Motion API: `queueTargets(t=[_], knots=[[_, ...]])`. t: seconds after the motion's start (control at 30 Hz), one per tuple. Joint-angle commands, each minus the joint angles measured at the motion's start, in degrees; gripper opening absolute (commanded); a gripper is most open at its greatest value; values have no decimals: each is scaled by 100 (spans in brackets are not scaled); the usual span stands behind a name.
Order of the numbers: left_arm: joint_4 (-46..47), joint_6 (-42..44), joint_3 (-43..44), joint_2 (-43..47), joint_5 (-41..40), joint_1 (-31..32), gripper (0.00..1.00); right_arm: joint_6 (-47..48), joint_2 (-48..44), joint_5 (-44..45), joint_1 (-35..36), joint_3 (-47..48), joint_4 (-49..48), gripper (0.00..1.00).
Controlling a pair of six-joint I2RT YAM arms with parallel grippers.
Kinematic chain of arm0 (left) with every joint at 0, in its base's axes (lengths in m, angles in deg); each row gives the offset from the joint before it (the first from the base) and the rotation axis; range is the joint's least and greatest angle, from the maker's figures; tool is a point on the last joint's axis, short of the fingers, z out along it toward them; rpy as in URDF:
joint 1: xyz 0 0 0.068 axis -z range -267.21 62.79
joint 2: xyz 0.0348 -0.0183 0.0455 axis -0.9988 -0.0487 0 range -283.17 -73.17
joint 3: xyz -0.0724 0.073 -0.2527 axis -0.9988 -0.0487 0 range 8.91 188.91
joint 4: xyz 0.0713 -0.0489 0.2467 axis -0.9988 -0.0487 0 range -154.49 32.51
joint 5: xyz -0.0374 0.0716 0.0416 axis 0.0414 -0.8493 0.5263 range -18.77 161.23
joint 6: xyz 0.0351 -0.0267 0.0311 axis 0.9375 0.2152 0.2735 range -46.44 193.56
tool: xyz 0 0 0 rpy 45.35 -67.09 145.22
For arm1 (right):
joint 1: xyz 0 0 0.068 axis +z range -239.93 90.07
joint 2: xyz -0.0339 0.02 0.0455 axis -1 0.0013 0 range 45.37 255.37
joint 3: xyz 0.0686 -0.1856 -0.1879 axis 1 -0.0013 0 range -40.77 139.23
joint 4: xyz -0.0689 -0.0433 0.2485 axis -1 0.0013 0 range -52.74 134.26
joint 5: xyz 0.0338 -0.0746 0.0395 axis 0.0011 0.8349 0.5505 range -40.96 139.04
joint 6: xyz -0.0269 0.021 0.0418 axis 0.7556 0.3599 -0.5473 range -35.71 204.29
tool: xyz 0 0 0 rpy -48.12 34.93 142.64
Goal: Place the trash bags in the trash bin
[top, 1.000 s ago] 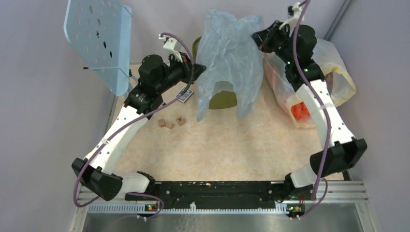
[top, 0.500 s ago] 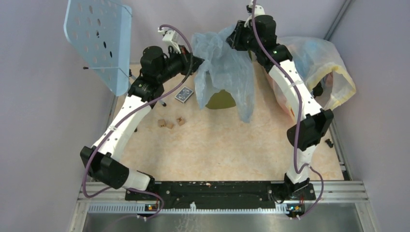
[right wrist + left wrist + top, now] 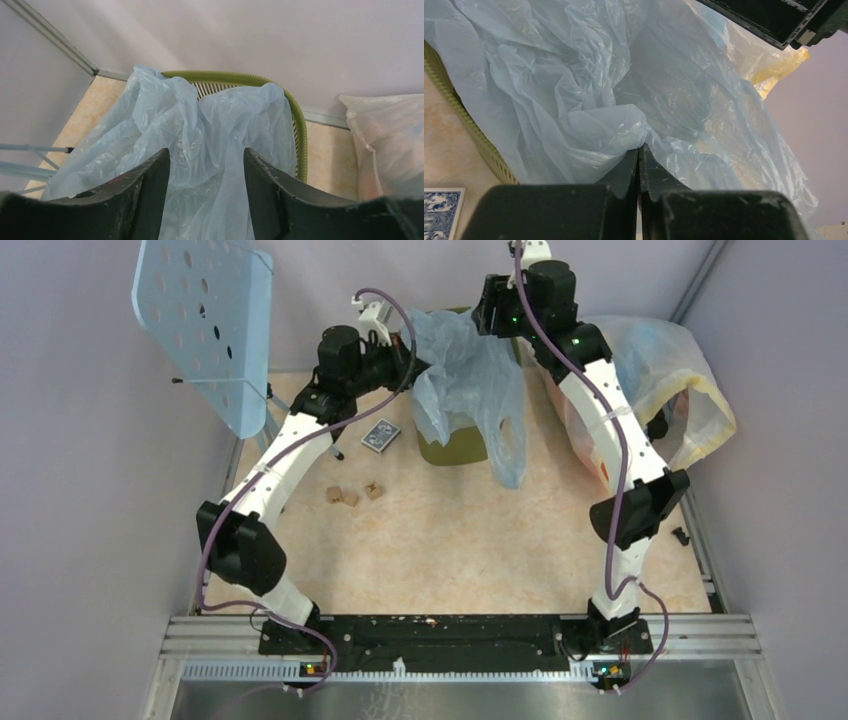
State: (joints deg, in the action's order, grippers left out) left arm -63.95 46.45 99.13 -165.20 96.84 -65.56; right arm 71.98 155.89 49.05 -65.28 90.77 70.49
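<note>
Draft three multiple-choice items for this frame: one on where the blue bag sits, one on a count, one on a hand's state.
1. Where is the trash bag?
A. Draped over the trash bin
B. Flat by the arm bases
C. Inside the yellowish sack

2. How many small brown blocks lie on the table?
A. Two
B. Three
C. Five

3. What is the left hand doing?
A. Open, over the playing cards
B. Shut on the trash bag
C. Shut on nothing, resting on the table

Answers:
1 A, the top view shows it hanging over the bin's rim.
2 B, three sit close together left of the bin.
3 B, the left wrist view shows it pinching a fold of the plastic.
</note>
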Motion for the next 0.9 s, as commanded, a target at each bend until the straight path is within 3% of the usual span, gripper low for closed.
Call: queueTargets(t=[0.0, 0.1, 0.23, 0.47, 0.73, 0.87], knots=[[341, -100, 337, -83, 275, -36, 4, 476, 156, 435, 208, 431, 159, 52], [450, -151, 325, -5, 371, -37, 7, 607, 492, 712, 304, 575, 250, 45], [460, -222, 387, 113, 590, -63, 12, 681, 945, 813, 393, 710, 412, 28], [455, -227, 326, 581, 518, -111, 42, 671, 1428, 954, 436, 722, 767, 13], [377, -111, 263, 1018, 292, -118, 74, 660, 1081, 830, 438, 919, 702, 17], [445, 50, 207, 1200, 398, -102, 82, 639, 753, 744, 441, 1066, 657, 25]])
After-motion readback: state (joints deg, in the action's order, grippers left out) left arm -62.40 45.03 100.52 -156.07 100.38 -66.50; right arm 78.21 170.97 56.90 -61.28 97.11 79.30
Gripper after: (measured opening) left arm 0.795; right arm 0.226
